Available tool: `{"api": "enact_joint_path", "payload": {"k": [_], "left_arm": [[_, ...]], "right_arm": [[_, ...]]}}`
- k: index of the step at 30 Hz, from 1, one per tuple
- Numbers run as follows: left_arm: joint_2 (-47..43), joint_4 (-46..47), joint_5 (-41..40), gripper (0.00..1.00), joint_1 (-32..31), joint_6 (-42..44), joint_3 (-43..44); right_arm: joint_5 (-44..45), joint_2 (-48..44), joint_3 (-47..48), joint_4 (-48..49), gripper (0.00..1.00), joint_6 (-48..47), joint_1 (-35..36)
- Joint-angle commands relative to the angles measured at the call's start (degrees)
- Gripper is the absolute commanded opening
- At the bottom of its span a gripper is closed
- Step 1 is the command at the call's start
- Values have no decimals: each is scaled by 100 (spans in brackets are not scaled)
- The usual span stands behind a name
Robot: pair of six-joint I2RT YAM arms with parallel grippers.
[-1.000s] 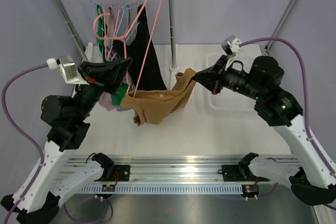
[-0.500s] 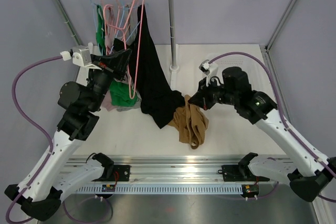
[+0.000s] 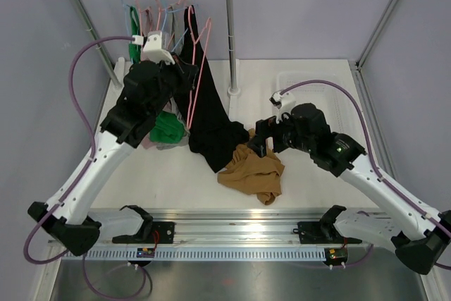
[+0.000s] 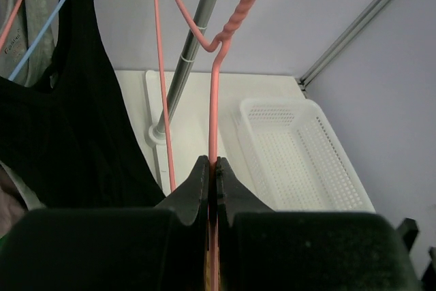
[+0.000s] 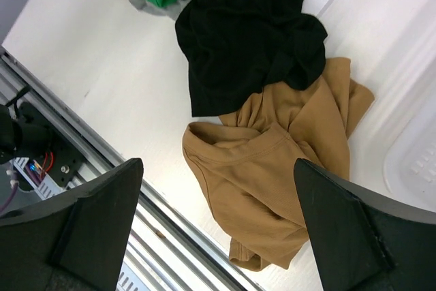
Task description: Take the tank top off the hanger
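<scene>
Already the tan-brown cotton tank top [image 3: 251, 172] lies crumpled on the white surface [image 3: 176, 188], near the middle, clear of any hanger and touching the hem of a black hanging garment [image 3: 208, 125] on its far left. Above it hovers the right tool [image 5: 218, 216], jaws spread wide and empty. The left tool [image 4: 211, 182] is clamped shut on the bare pink wire hanger [image 4: 214, 100] by the far rail. Judged so, removal looks done; only parking that hanger seems left
</scene>
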Motion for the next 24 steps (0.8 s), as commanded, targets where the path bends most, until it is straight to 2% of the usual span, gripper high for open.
{"api": "enact_joint_path", "payload": {"k": [1, 13, 17, 20, 24], "left_arm": [[395, -126, -180, 0, 17, -49, 851], [2821, -1128, 277, 0, 641, 170, 4075], [3830, -1479, 391, 0, 773, 372, 5287], [4201, -1629, 462, 0, 834, 329, 5703], [4369, -1638, 400, 0, 878, 206, 5564]], "right_arm": [[299, -378, -102, 206, 100, 164, 47], [334, -1230, -806, 628, 100, 604, 47], [800, -1861, -1113, 1023, 99, 938, 47], [669, -2152, -1289, 1181, 100, 920, 47], [615, -2145, -1290, 1042, 99, 736, 47]]}}
